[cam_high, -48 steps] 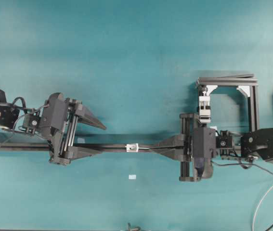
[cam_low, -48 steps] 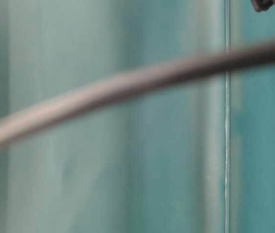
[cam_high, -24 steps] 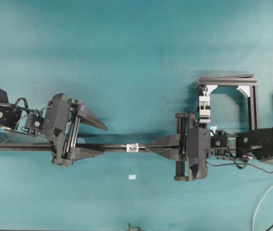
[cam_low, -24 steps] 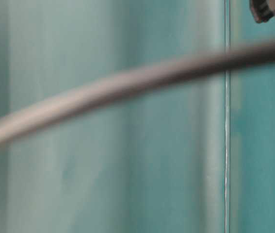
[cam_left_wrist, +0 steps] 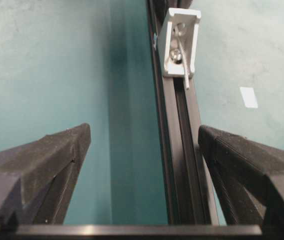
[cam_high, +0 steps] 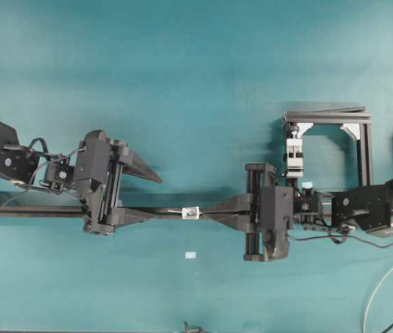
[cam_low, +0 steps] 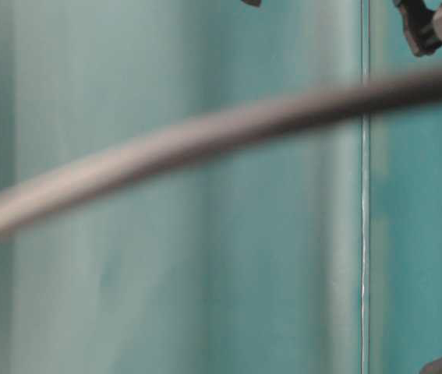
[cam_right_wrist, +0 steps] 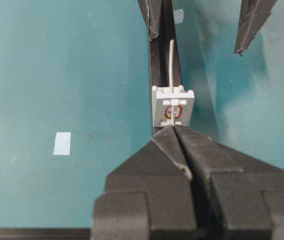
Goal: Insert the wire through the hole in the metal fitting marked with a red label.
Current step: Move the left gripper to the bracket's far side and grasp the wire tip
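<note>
Teal tabletop (cam_high: 196, 83) all round, with a long black slotted rail (cam_high: 147, 209) running across it. On that rail I see the tiny silvery-white square metal fitting (cam_right_wrist: 173, 106), its small dark hole ringed in red (cam_right_wrist: 172, 112). My right gripper (cam_right_wrist: 176, 131) is pinched tight on the thin whitish-grey wire (cam_right_wrist: 172, 57), fingertips almost against the fitting's face, and the wire pokes out the far side along the rail. My left gripper (cam_high: 153, 197) has its jaws spread wide, 1 finger (cam_left_wrist: 56, 155) off the rail, the other (cam_left_wrist: 242, 160) beside it, holding nothing. 1 small pale flat tag (cam_high: 190, 255) lies apart on the table. Table-level view is mostly blur
</note>
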